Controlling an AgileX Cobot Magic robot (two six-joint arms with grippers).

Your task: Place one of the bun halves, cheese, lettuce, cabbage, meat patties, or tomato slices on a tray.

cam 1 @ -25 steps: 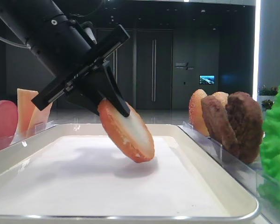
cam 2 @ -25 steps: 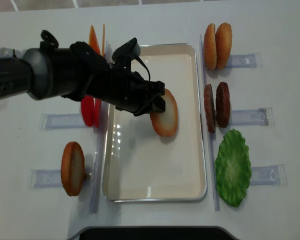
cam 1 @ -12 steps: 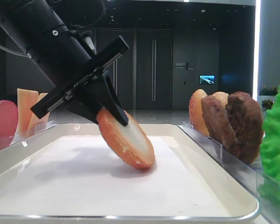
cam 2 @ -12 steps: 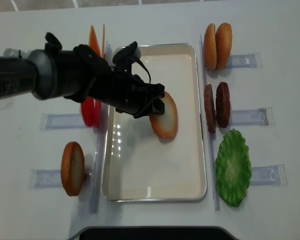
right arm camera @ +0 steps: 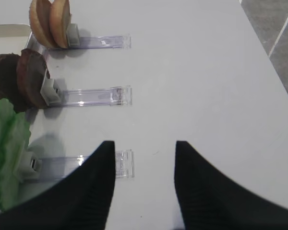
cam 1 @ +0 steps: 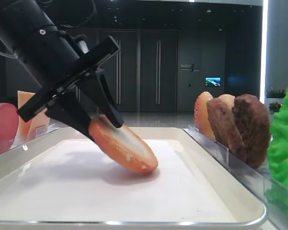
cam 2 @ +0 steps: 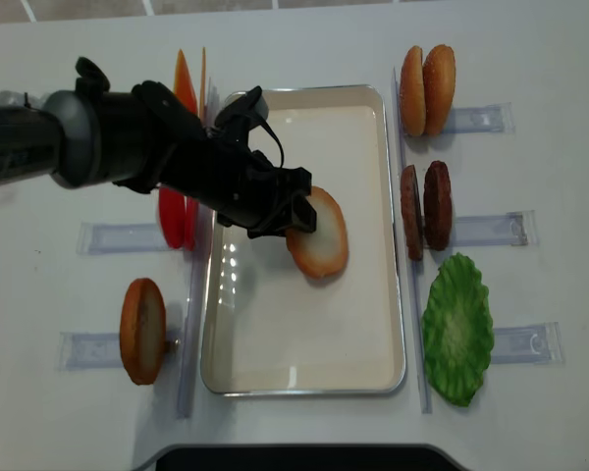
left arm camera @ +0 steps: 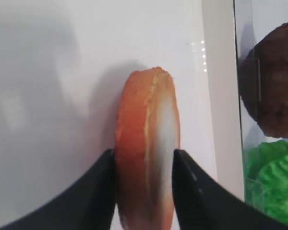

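Bun half (cam 1: 123, 149): tilted, lower edge on tray (cam 1: 240, 201), left gripper (left arm camera: 143, 191) jaws flanking it, grip unclear. Right gripper (right arm camera: 143, 184): jaws apart, empty. Risk: bun may roll or flop crust-up on release.

A golden bun half (cam 2: 317, 233) leans tilted, lower edge on the white tray (cam 2: 304, 343).

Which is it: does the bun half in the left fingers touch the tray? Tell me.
Touching. The high exterior view shows the bun half's lower edge resting on the tray floor, tilted, no gap beneath.
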